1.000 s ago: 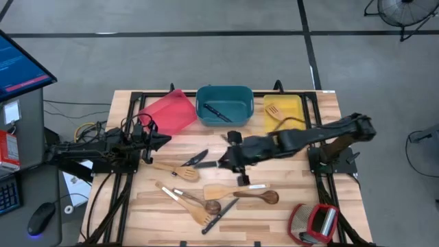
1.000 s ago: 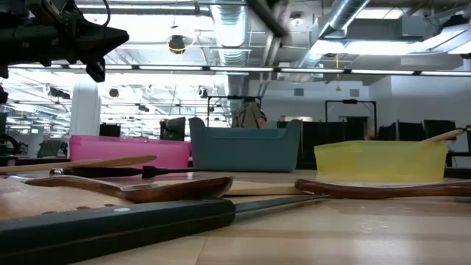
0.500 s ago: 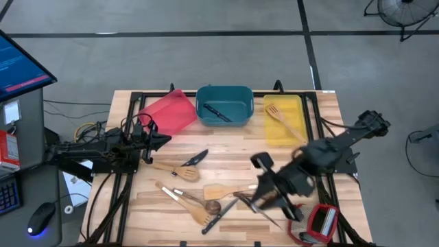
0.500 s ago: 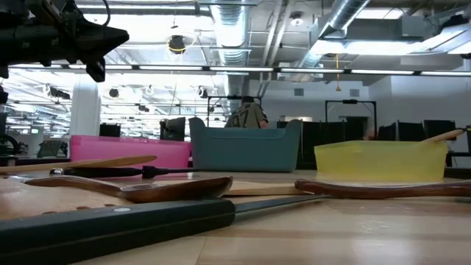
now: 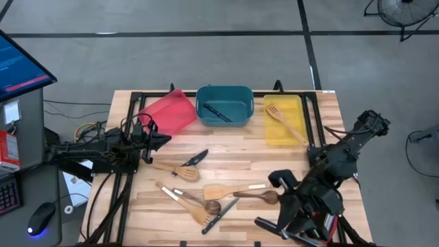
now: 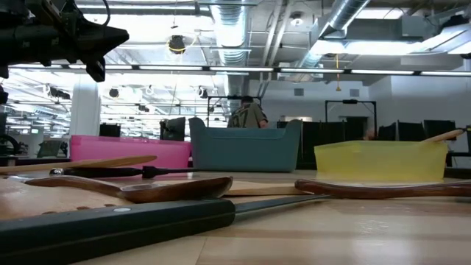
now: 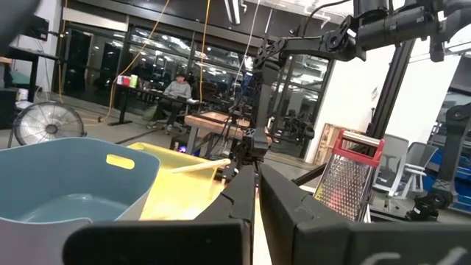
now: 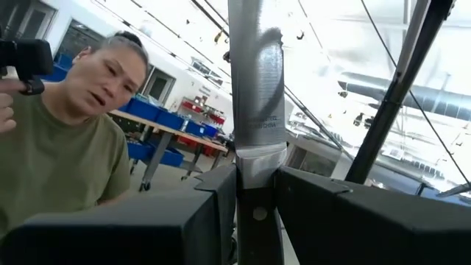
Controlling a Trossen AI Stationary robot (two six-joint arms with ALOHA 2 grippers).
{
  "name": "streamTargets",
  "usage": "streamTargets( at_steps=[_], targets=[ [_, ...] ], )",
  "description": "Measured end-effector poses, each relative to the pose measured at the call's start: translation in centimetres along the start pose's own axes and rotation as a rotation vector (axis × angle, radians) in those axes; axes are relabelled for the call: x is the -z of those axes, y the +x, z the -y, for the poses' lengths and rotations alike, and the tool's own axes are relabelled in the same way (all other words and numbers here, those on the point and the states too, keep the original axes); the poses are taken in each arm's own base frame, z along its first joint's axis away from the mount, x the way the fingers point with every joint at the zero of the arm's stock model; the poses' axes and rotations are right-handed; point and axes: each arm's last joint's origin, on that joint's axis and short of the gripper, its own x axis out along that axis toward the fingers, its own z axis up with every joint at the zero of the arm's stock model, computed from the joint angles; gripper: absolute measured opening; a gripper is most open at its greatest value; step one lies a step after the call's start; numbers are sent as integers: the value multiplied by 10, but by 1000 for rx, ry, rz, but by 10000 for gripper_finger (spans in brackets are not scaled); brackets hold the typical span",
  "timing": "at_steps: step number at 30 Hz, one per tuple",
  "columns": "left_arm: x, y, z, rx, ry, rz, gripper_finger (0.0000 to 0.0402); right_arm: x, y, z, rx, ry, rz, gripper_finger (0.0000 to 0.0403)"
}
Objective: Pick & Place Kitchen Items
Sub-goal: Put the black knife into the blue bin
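While the left gripper (image 5: 162,140) is parked with its fingers closed and empty at the left edge of the high view, nothing is asked of it. At lower centre of that view the loose kitchen items (image 5: 206,195) are spread on the table (image 5: 322,103): wooden spoons, slotted spatulas and black-handled knives. Along the upper middle, a red tray (image 5: 168,112), a teal tray (image 5: 200,103) with one knife inside, and a yellow tray (image 5: 269,137) with a slotted spatula inside are lined up. At the lower right, the right gripper (image 8: 255,202) is raised off the table and clamped on a knife (image 8: 255,110), whose silver blade is seen standing up between the fingers.

The step in hand is judged to be the carry to a tray, probably the teal one. The grip should be kept firm, the blade turned away from the person (image 8: 59,147) visible beyond it, the arm swung high over the loose utensils, and the knife lowered inside the tray walls before release.
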Motion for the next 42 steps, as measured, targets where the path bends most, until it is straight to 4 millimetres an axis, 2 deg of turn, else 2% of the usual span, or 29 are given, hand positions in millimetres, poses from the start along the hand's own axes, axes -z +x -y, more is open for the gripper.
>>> streamTargets(
  at_steps=[8,14,18,23,26,31,42],
  targets=[
    [0,0,0,0,0,0,3,2,0,0,-1,8,-21,97],
    [0,0,0,0,0,0,3,7,-1,10,39,8,-48,97],
    [0,0,0,0,0,0,3,17,-4,23,177,-10,-155,97],
    [0,0,0,0,0,0,3,38,-14,46,516,-84,-434,97],
    [0,0,0,0,0,0,3,59,-20,65,732,-72,-577,97],
    [0,0,0,0,0,1,3,100,-31,89,949,-49,-776,97],
    [-1,0,0,3,0,11,3,223,-51,121,1065,-39,-1167,97]
  ],
)
